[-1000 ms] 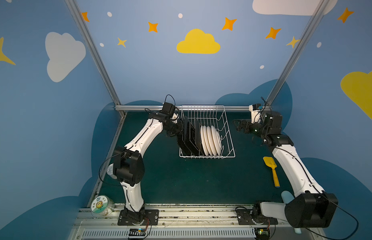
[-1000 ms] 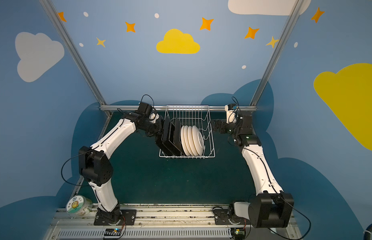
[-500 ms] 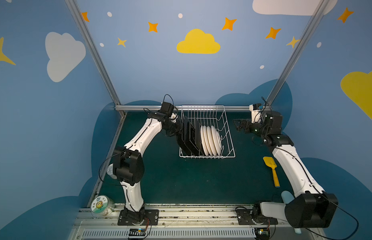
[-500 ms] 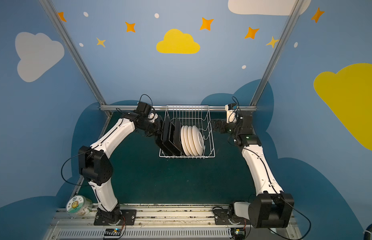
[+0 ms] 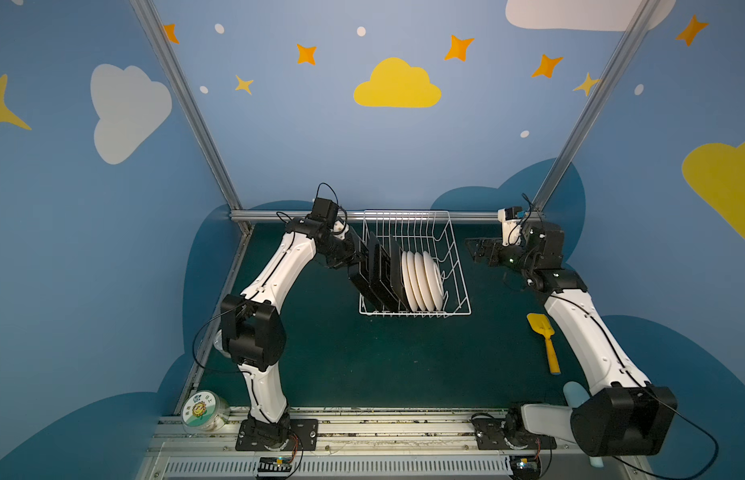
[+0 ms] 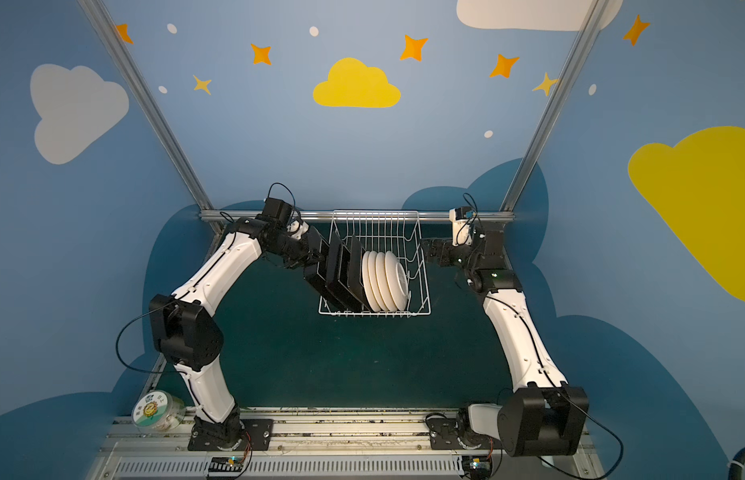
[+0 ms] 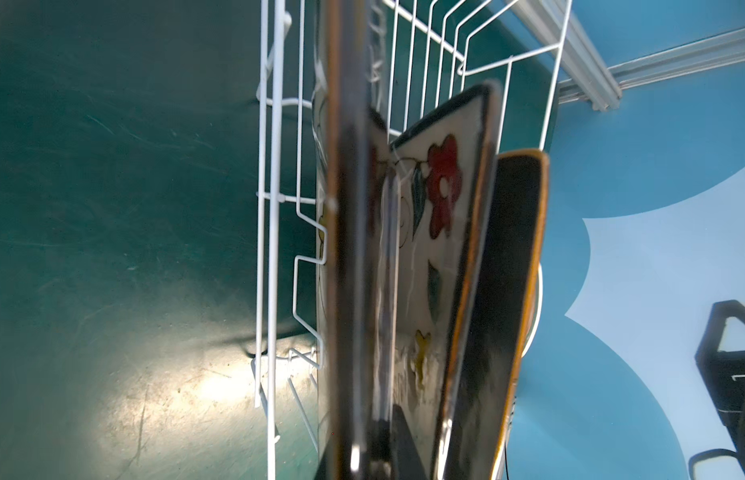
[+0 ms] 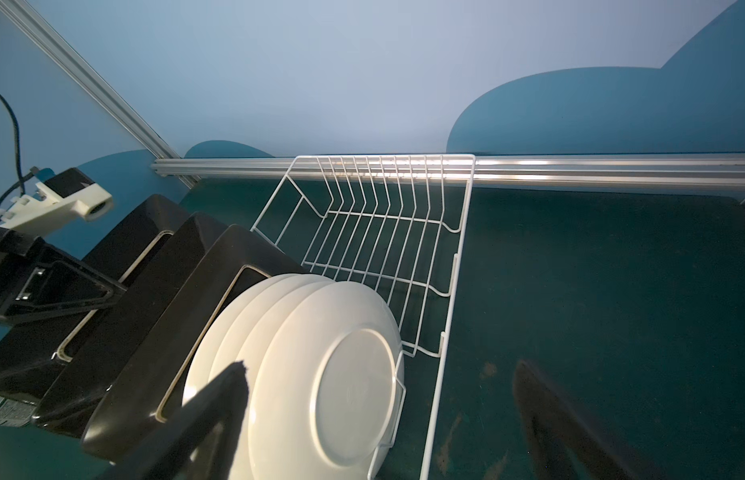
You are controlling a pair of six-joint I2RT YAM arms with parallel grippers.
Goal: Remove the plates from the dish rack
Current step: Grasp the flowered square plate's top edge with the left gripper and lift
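1. Three square plates (image 5: 383, 270) on edge at the left end of the white wire dish rack (image 5: 420, 232), black backs turned toward the right arm
2. Four round cream-white plates (image 5: 423, 274) on edge just beside them, toward the rack's middle, leaning together
3. Outermost square plate (image 5: 360, 282) tilted away from the other two, lower corner out past the rack's left side
4. Flowered cream face of the next square plate (image 7: 441, 249) showing in the left wrist view
5. Left gripper (image 5: 359, 254) clamped on the outermost plate's edge, jaws nearly together with the rim between them
6. Right gripper (image 5: 475, 250) in the air just beside the rack's right side, touching nothing, jaws wide apart, pointed toward the round plates
7. Rack at the back of the green table (image 5: 383, 365), close to the metal rail (image 5: 479, 216)
8. Yellow spatula (image 5: 543, 338) flat on the table near the right arm, well apart from the rack
9. Pale blue spatula (image 5: 575, 392) partly hidden under that arm
10. Clear tub with sunflower label (image 5: 202, 411) at the front left corner, near the left arm's base
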